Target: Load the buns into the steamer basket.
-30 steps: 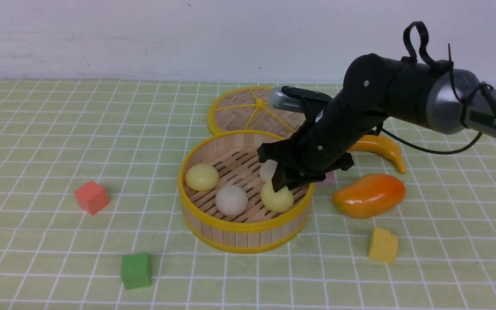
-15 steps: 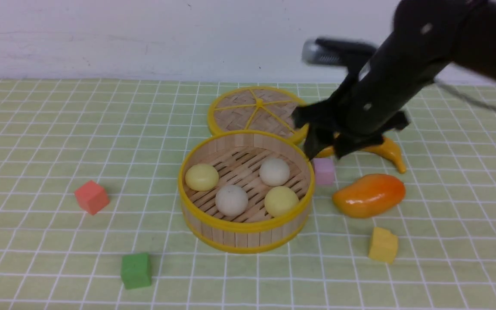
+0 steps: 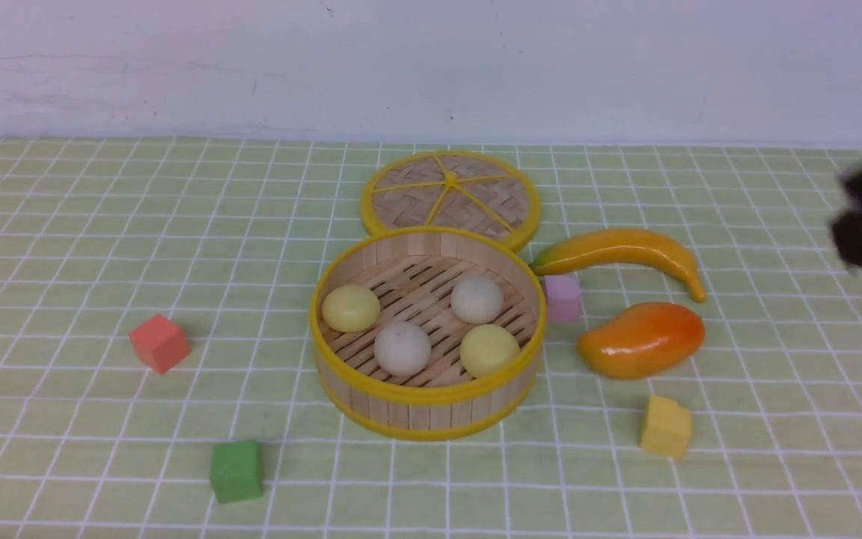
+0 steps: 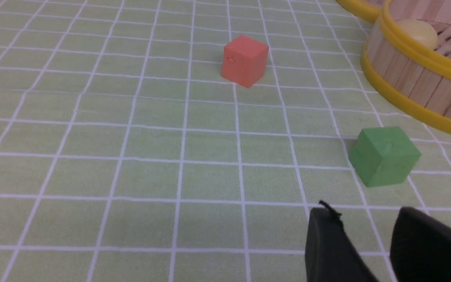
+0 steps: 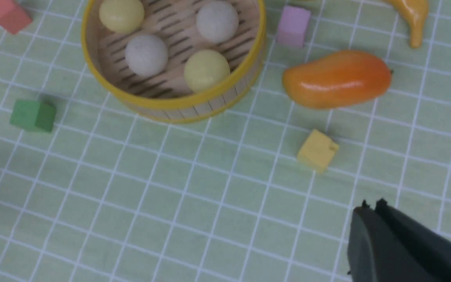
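All four buns (image 3: 429,325) sit in the basket (image 3: 426,415), right gripper (image 5: 371,206) closed and empty, left gripper (image 4: 362,219) part open holding nothing, so I'd just park both arms clear without nudging the basket.

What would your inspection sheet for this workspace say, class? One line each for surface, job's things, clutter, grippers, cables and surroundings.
Surface: green checked cloth with white grid lines, lying flat.
Job's things: all four buns, two pale yellow and two off-white, sit apart inside the steamer basket.
Clutter: woven lid behind the basket; banana, mango, pink cube, yellow cube, red cube, green cube.
Grippers: left gripper slightly open, empty, near the green cube; right gripper shut, empty, off to the right.
Cables: nothing seen.
Surroundings: plain white wall.
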You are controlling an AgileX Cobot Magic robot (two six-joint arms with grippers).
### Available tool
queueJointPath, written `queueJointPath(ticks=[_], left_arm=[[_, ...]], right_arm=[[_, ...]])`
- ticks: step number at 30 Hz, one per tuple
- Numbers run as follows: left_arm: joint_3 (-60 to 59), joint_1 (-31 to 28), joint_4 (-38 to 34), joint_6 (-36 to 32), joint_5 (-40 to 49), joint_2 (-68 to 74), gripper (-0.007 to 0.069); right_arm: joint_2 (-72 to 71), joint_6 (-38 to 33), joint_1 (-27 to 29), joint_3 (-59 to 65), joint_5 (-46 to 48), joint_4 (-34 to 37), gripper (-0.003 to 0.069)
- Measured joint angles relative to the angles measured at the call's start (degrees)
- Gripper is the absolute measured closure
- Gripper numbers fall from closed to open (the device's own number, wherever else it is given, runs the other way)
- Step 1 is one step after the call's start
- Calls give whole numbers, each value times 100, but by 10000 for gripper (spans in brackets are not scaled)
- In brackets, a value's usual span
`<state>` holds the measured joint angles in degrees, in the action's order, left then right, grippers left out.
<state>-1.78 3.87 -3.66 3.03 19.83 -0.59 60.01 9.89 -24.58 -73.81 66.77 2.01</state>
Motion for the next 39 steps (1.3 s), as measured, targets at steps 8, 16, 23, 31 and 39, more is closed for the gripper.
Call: queueJointPath(ticks=[8, 16, 23, 31, 39], left_arm=[[0, 0, 0, 0, 0, 0, 386], [0, 0, 0, 0, 0, 0, 386], [0, 0, 0, 0, 0, 0, 386], [0, 0, 0, 0, 0, 0, 386], [0, 0, 0, 0, 0, 0, 386]], right_arm=[[-1912, 491, 0, 1572, 48, 34, 677], [-3162, 964, 0, 1854, 578, 40, 669], [-3758, 986, 0, 1854, 583, 40, 664], [-4193, 966, 1360, 1913, 522, -419, 658], [-4715, 944, 2709, 3727, -2057, -773, 656]])
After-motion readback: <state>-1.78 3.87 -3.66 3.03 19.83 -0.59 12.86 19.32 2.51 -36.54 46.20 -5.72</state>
